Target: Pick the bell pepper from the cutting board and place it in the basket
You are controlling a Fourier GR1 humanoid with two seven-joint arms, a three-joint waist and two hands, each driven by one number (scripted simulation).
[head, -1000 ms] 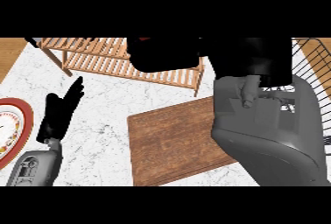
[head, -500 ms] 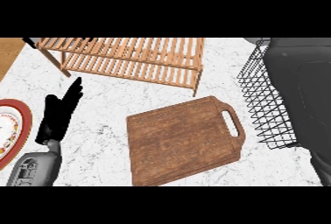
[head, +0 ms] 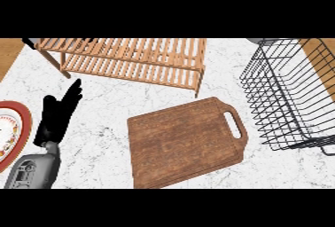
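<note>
**Cutting board (head: 186,142) bare, no bell pepper in sight**
The bell pepper shows neither on the board nor in the visible part of the basket (head: 274,102) just to its right, and the right hand is out of view, so find the pepper before moving. The left hand (head: 57,117) rests on the bench (head: 98,133), fingers straight, beside a plate (head: 26,128). A wooden rack (head: 131,60) behind blocks nothing.

Brown wooden cutting board (head: 183,142) lies flat, handle toward black wire basket (head: 282,95).
</note>
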